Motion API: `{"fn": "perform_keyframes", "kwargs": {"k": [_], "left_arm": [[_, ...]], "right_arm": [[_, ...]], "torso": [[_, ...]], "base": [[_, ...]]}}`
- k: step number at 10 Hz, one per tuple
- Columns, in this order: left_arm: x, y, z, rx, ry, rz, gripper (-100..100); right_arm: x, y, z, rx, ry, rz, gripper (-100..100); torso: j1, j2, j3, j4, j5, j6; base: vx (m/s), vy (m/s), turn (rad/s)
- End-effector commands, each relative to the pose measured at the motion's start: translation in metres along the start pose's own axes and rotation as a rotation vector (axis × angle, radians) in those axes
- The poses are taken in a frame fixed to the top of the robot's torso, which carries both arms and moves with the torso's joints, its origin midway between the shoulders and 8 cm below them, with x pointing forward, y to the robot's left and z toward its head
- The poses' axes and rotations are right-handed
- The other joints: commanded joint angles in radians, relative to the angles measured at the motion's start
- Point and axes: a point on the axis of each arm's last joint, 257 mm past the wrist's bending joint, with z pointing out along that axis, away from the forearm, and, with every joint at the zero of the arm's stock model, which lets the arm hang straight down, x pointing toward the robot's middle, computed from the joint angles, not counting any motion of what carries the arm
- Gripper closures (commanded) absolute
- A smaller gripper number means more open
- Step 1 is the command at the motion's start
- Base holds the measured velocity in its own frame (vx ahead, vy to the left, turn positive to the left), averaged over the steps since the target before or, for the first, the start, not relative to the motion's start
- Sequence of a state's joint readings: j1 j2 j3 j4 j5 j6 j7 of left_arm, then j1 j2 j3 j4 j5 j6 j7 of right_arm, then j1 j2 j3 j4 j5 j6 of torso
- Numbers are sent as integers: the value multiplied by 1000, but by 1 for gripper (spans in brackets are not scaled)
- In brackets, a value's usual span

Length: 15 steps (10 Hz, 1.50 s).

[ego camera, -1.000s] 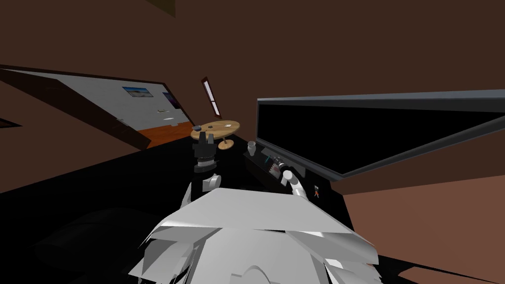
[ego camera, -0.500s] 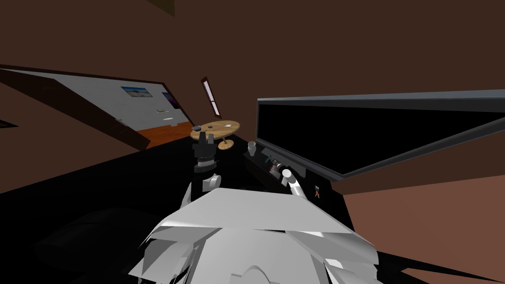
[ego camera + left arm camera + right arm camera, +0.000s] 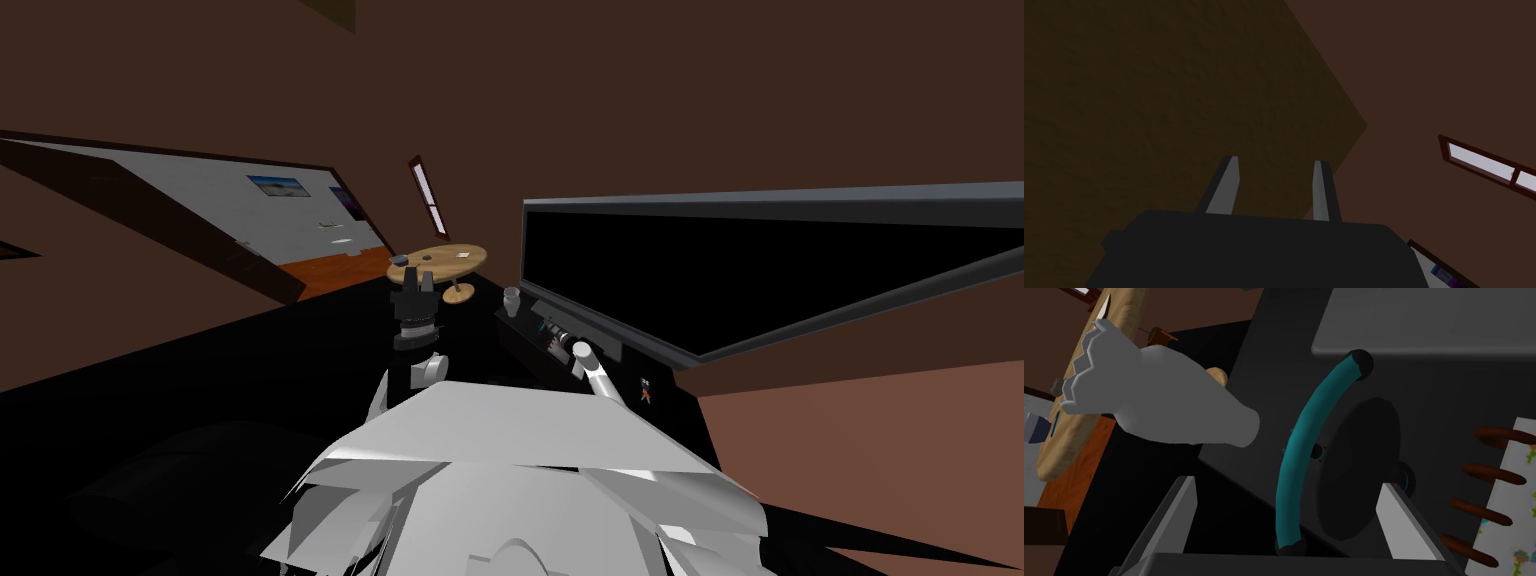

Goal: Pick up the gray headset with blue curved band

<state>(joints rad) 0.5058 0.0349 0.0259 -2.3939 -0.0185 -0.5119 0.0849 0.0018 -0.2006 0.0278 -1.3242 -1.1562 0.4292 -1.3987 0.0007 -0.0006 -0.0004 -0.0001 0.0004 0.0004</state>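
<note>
Against half a second back almost nothing has changed under the big black screen. The right arm seems to have slid a touch along the dark shelf, though from the head view I can't be sure. The left gripper stands raised ahead of the chest, fingers apart and empty. The right gripper is spread wide, one finger on each side of the headset, gripping nothing. The headset lies on the shelf between a white vase and a spiral notebook. It has a teal-blue curved band with black tips and a dark grey round ear pad. A second earpiece is mostly hidden behind one finger.
</note>
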Motion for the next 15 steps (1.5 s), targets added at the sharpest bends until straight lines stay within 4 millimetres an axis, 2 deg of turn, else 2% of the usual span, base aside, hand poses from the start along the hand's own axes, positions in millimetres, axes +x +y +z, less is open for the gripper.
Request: {"fn": "perform_keyframes", "kwargs": {"k": [1, 4, 5, 6, 9, 10, 14, 15], "left_arm": [[0, 0, 0, 0, 0, 0, 0], [0, 0, 0, 0, 0, 0, 0], [0, 0, 0, 0, 0, 0, 0], [0, 0, 0, 0, 0, 0, 0], [0, 0, 0, 0, 0, 0, 0], [0, 0, 0, 0, 0, 0, 0], [0, 0, 0, 0, 0, 0, 0], [0, 0, 0, 0, 0, 0, 0]], "right_arm": [[-8, 5, 0, 0, -37, 61, -100], [-11, 7, 0, -2, -58, 96, -100], [-12, 8, 0, -2, -62, 102, 0], [-13, 12, 4, -16, -40, 116, -100], [-14, 14, 6, -21, -32, 122, -100], [-14, 15, 6, -22, -30, 122, 100], [-14, 15, 6, -22, -30, 122, 100], [-14, 15, 6, -22, -30, 122, 0]], "torso": [[0, 0, 0, 0, 0, 0], [0, 0, 0, 0, 0, 0], [0, 0, 0, 0, 0, 0], [-1, 1, 0, 0, 0, 0], [-3, 3, 2, 1, -1, 0], [-2, 2, 1, 0, 0, 0], [-1, 1, 1, 0, 0, 0], [-1, 1, 0, 0, 0, 0]], "base": [[11, 15, 4], [8, 10, -2], [0, 0, 0], [-24, -29, 97], [-25, -30, 81], [0, 0, 0], [0, 0, 0], [0, 0, 0]]}}
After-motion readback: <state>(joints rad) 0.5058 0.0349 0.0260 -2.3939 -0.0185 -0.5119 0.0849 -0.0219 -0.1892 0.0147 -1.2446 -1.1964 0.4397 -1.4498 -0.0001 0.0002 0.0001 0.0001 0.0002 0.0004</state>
